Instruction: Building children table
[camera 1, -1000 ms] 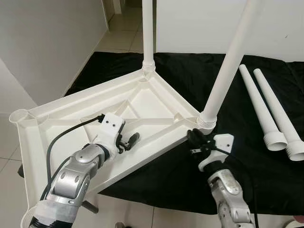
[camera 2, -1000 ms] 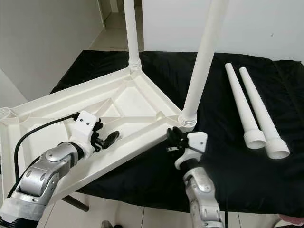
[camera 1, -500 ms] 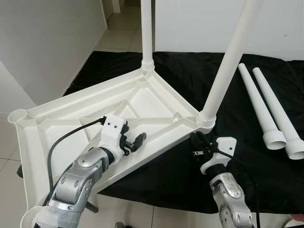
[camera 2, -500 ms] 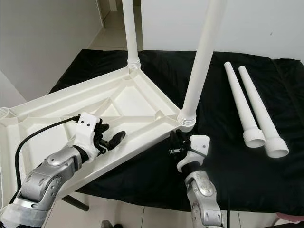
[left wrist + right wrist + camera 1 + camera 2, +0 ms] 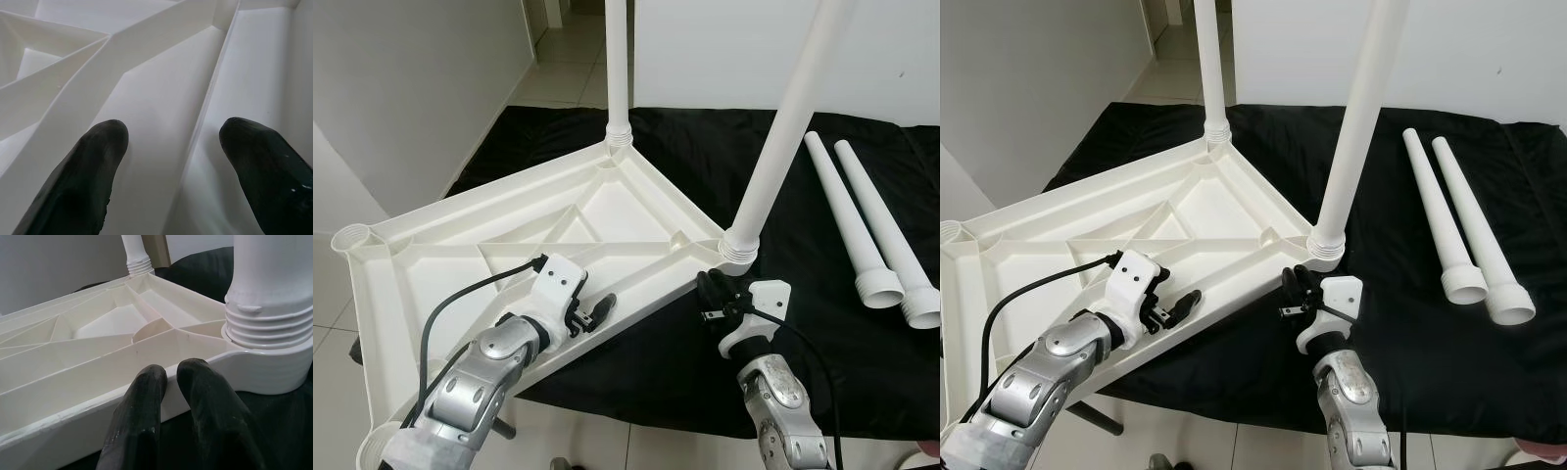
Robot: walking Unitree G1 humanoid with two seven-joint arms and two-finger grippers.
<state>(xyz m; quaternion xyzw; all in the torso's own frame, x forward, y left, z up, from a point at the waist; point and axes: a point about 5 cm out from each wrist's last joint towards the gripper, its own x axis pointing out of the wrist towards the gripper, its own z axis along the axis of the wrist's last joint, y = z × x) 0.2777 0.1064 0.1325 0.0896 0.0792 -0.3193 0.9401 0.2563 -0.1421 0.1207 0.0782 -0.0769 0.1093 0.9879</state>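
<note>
Upside down, the white children's table (image 5: 607, 211) lies with its ribbed underside up on a black cloth (image 5: 862, 362), one corner toward the far wall and its near-left part overhanging the tiled floor (image 5: 333, 313). Two screwed-in legs (image 5: 783, 117) stand nearly upright from its far and right corners. Two loose legs (image 5: 862, 220) lie side by side on the cloth to the right, long axes running away from the robot, threaded ends nearest. The left hand (image 5: 597, 311) is spread wide over a rib inside the near rim. The right hand (image 5: 171, 382), fingers nearly together, presses the rim beside the right leg's socket.
</note>
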